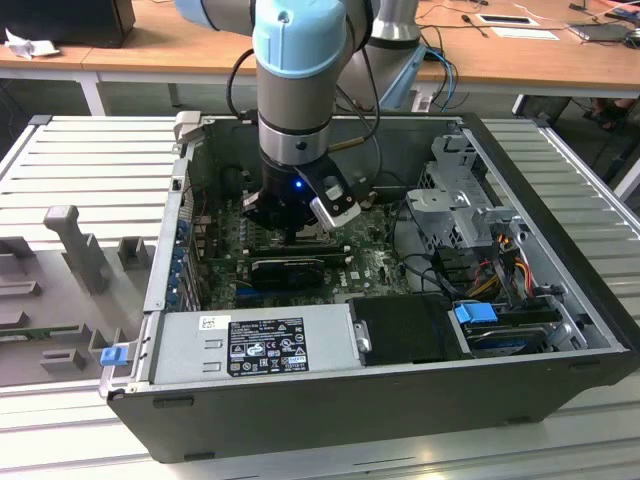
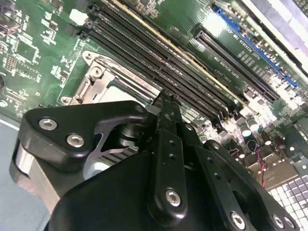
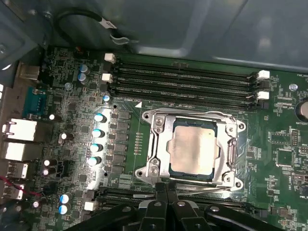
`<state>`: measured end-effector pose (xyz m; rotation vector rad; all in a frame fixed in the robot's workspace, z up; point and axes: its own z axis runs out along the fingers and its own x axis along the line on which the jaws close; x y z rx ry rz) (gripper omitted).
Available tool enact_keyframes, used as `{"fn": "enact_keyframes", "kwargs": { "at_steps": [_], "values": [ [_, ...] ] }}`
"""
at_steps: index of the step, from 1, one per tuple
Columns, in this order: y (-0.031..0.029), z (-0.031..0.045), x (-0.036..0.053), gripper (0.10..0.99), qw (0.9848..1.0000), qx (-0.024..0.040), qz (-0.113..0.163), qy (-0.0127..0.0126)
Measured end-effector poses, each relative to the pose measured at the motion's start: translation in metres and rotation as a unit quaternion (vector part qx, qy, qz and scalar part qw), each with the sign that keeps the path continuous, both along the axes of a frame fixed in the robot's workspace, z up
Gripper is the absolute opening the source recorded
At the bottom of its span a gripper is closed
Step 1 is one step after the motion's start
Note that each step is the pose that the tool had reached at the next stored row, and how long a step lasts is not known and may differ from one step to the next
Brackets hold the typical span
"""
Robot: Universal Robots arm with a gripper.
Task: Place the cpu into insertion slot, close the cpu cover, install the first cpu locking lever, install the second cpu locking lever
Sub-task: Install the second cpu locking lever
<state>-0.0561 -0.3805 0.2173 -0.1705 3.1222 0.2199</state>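
In the first wrist view the cpu (image 3: 192, 150), a dull silver square, lies in the insertion slot (image 3: 239, 126). The silver cpu cover (image 3: 161, 144) lies flat around the chip, which shows through its window. A thin metal locking lever (image 3: 204, 189) runs along the socket edge nearest my fingers. My gripper (image 3: 166, 188) is shut, its tips together at that edge beside the lever; whether they touch it I cannot tell. In the second wrist view the gripper (image 2: 164, 100) hangs just over the cover's frame (image 2: 98, 77). The exterior view shows the gripper (image 1: 290, 235) low inside the computer case.
Long black memory slots (image 3: 183, 82) run past the socket's far side. Capacitors (image 3: 98, 132) and rear ports (image 3: 19, 139) sit beside it. In the exterior view a black card (image 1: 290, 268), the power supply (image 1: 250, 340), a drive cage (image 1: 460, 200) and cables (image 1: 500, 250) crowd the case.
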Motion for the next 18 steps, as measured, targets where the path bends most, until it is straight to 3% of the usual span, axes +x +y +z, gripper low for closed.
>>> {"fn": "enact_keyframes", "kwargs": {
  "at_steps": [1,3,7,9,11,15,18],
  "values": [
    [0.0,0.0,-0.0002,0.106,1.0,0.0003,0.0,0.0],
    [-0.002,-0.0001,-0.0042,0.106,0.9999,0.0101,0.0,-0.0001],
    [-0.0043,-0.0001,-0.0122,0.106,0.9998,0.0206,0.0,-0.0007],
    [-0.0089,-0.0005,-0.0145,0.106,0.9996,0.0292,0.0,-0.0014],
    [-0.0121,-0.0008,-0.0161,0.106,0.999,0.0439,0.0,-0.0014],
    [-0.0166,-0.001,-0.0183,0.106,0.9984,0.057,0.0,-0.0015],
    [-0.0217,-0.002,-0.0189,0.106,0.9974,0.0714,-0.001,-0.0015]
  ]
}}
